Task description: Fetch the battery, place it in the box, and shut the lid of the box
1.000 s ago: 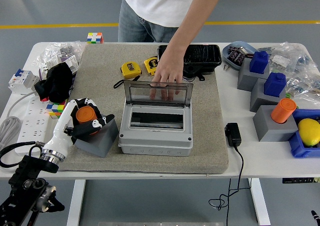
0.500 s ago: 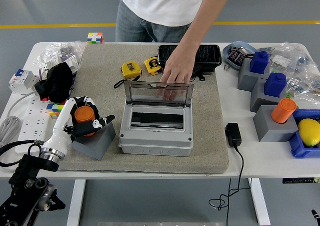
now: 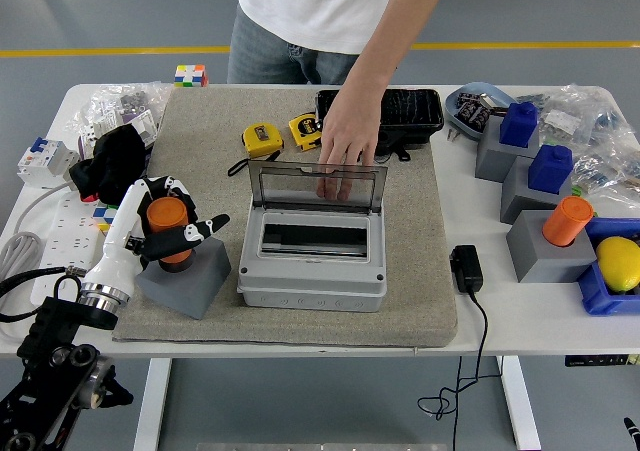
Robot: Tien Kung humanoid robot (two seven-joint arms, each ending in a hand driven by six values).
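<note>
Left hand (image 3: 165, 233) wrapped around the orange battery (image 3: 168, 221), fingers curled about its sides; battery stands upright in a grey holder block (image 3: 190, 276) on the near left of the beige mat (image 3: 200, 151). Just right of the block, the grey box (image 3: 312, 256), its clear lid (image 3: 317, 184) raised upright at the far edge. A person's hand (image 3: 347, 141) reaches from the far side, fingertips resting behind the lid's top. Two yellow tape measures (image 3: 280, 134) lie farther back. Another orange battery (image 3: 567, 220) sits in a holder on the right of the tabletop (image 3: 500, 316).
</note>
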